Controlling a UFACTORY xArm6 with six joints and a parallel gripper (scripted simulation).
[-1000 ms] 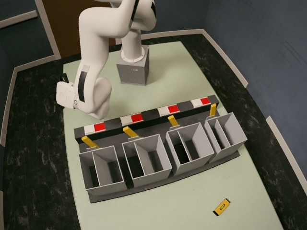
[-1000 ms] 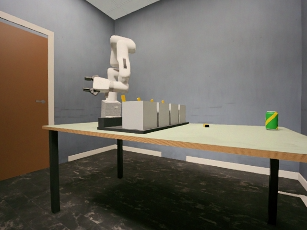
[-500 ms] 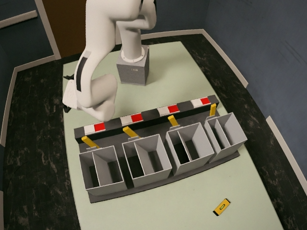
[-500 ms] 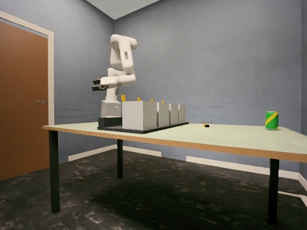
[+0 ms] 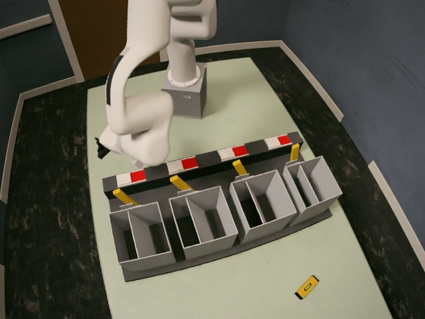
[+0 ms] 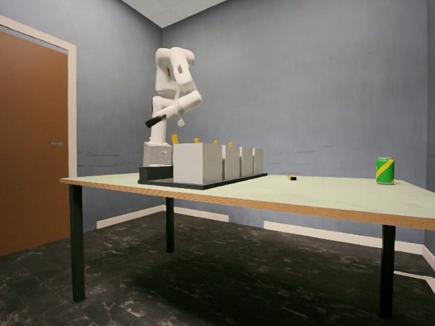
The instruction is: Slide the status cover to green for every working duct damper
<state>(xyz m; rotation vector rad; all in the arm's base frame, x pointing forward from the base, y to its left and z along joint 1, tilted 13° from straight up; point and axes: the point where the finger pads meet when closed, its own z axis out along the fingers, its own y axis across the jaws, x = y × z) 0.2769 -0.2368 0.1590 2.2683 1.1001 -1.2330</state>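
Observation:
Four grey duct dampers stand in a row on a dark base plate (image 5: pixel 322 214) (image 6: pixel 211 184): the first damper (image 5: pixel 142 236) (image 6: pixel 198 163), second damper (image 5: pixel 204 222), third damper (image 5: pixel 262 206) and fourth damper (image 5: pixel 313 189). Each has a yellow handle behind it, such as the first handle (image 5: pixel 124 197) (image 6: pixel 174 138). Behind them runs a black slider rail (image 5: pixel 207 158) (image 6: pixel 154 172). All four sliders show red, with a white cover beside each red patch, as on the first cover (image 5: pixel 123 179). My gripper (image 5: pixel 100 149) (image 6: pixel 148 123) is open and empty. It hangs in the air behind the rail's left end, largely hidden by the arm.
The arm's grey pedestal (image 5: pixel 185 94) (image 6: pixel 157 154) stands at the back of the pale green table (image 5: pixel 240 103). A small yellow spirit level (image 5: pixel 306 286) (image 6: pixel 291 177) lies in front of the dampers. A green can (image 6: pixel 385 170) stands far along the table.

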